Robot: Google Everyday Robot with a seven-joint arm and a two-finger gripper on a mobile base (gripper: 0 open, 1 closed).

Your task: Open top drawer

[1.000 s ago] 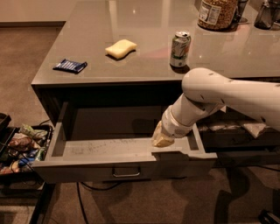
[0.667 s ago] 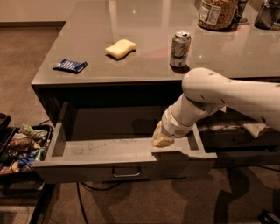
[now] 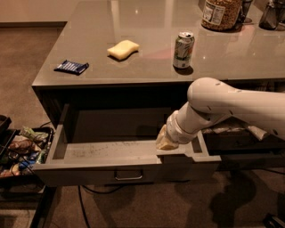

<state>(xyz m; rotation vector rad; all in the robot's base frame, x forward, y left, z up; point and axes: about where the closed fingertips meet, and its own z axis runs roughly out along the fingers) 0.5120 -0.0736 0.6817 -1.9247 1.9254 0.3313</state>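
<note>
The top drawer (image 3: 98, 171) stands pulled well out from under the grey counter, its shallow scuffed interior showing and its metal loop handle (image 3: 129, 176) at the centre of the front. My white arm reaches in from the right and bends down into the drawer's right side. The gripper (image 3: 165, 141) sits at the arm's tip just behind the drawer front, resting inside the drawer near the right end. The wrist and a pale covering hide its tip.
On the counter (image 3: 147, 67) lie a blue packet (image 3: 71, 67), a yellow sponge (image 3: 123, 49), a green soda can (image 3: 183, 49) and a jar (image 3: 221, 13) at the back. A bin of snack packets (image 3: 22, 151) sits on the floor at left. Another drawer (image 3: 240, 138) is ajar at right.
</note>
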